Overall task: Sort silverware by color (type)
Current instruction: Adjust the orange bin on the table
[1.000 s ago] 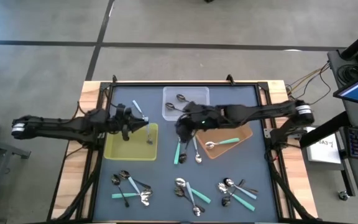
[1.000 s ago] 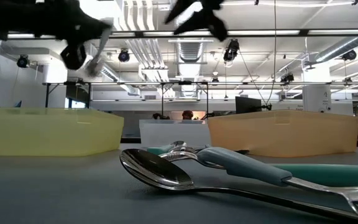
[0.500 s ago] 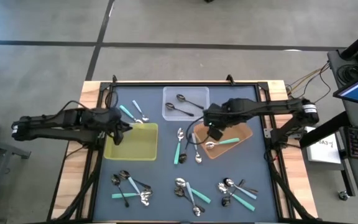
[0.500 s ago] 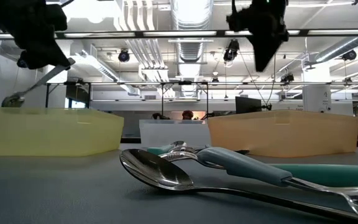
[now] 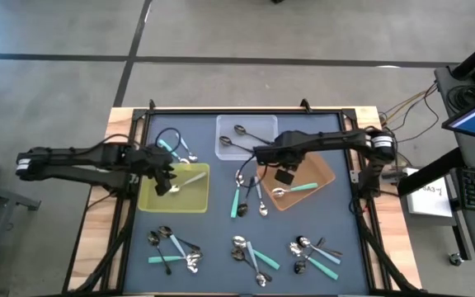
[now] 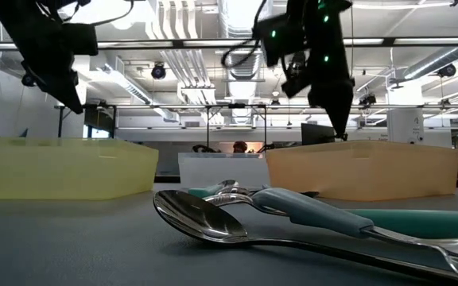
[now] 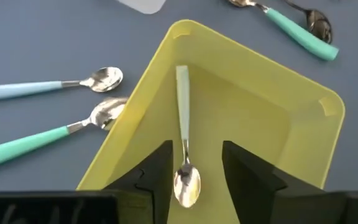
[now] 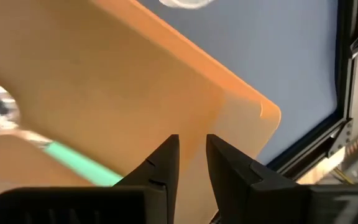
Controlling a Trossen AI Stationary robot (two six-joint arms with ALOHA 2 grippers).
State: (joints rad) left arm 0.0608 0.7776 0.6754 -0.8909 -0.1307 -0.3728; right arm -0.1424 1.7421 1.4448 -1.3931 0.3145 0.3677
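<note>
Dark blue matting is covering the table (image 5: 353, 247) in the high view, with three trays at the back: a yellow tray (image 5: 151, 198), a clear tray (image 5: 266, 124) and an orange-brown tray (image 5: 324, 177). Over the yellow one the left gripper (image 5: 170, 175) is hanging, and a pale-handled spoon (image 5: 186, 179) is lying inside it. Two dark spoons (image 5: 239, 139) are sitting in the clear tray, and one teal-handled spoon (image 5: 293, 189) in the orange-brown tray, where the right gripper (image 5: 284, 176) is hovering.

From table height, a dark spoon (image 6: 205, 216) is lying close to the lens with all three trays behind it, both arms hanging above.

Past the left wrist, the parted fingers (image 7: 157, 171) are straddling the pale-handled spoon without touching it, so it looks let go. Two more spoons are waiting just outside the yellow wall.

Past the right wrist, the narrowly spaced fingers (image 8: 165, 163) are holding nothing above the orange-brown floor, the teal-handled spoon lying off to one side.

Sorting seems to be only starting: about four pieces are binned, while four loose clusters (image 5: 250, 257) and several singles are waiting on the mat.
</note>
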